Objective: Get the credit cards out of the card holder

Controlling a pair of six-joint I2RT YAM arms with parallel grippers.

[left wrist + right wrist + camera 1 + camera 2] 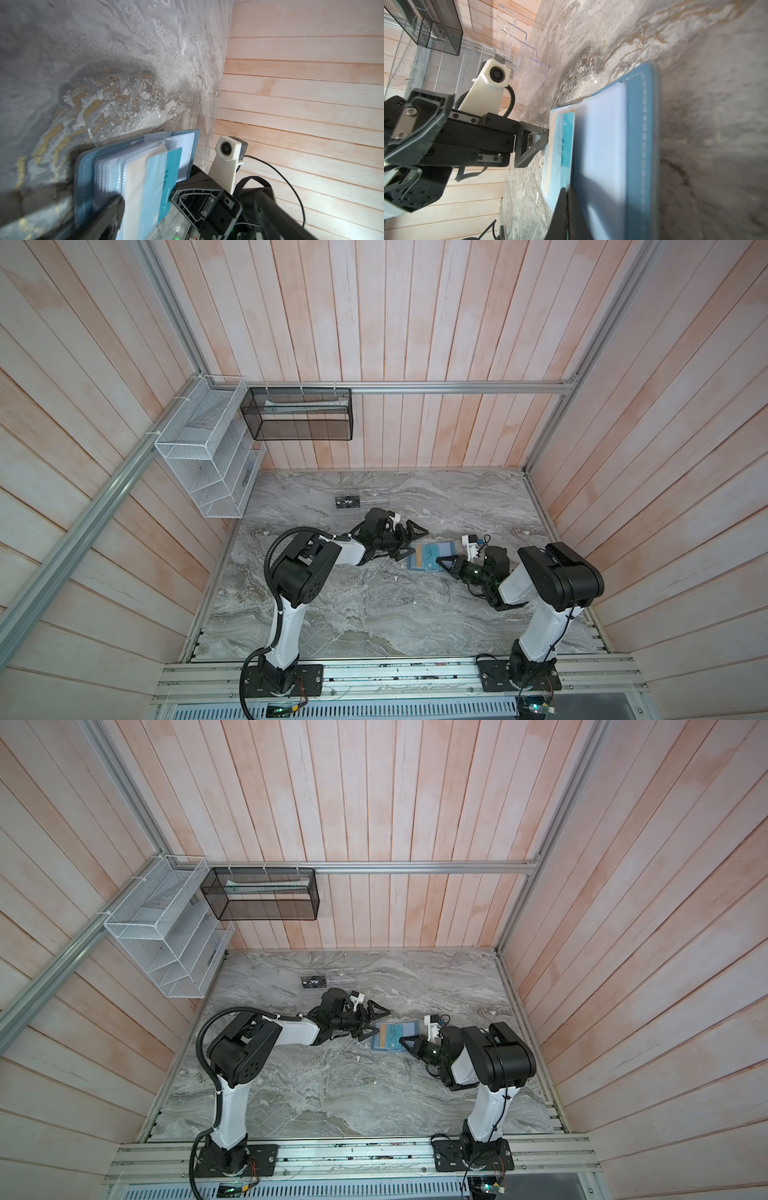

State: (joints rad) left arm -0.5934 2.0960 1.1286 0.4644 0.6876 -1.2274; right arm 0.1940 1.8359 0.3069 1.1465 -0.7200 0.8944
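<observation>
The slate-blue card holder (449, 549) (411, 1029) lies open on the marble table, its clear sleeves fanned out (108, 166) (639, 145). A teal credit card (430, 556) (169, 172) (565, 145) sticks partly out of a sleeve, with a pale cream strip showing beside it. My right gripper (439, 561) (402, 1041) (566, 192) is shut flat on that card's edge. My left gripper (411, 541) (374, 1022) stands open at the holder's far-left side. One of its fingers (110, 209) (533, 143) rests on the holder's edge. Another card shows at the back of the table.
A clear acrylic rack (374, 499) (527, 62) stands at the back of the table with a black "Vip" card (347, 502) (312, 982) in it. A white wire basket (199, 456) and a black mesh basket (299, 414) hang on the wall rails.
</observation>
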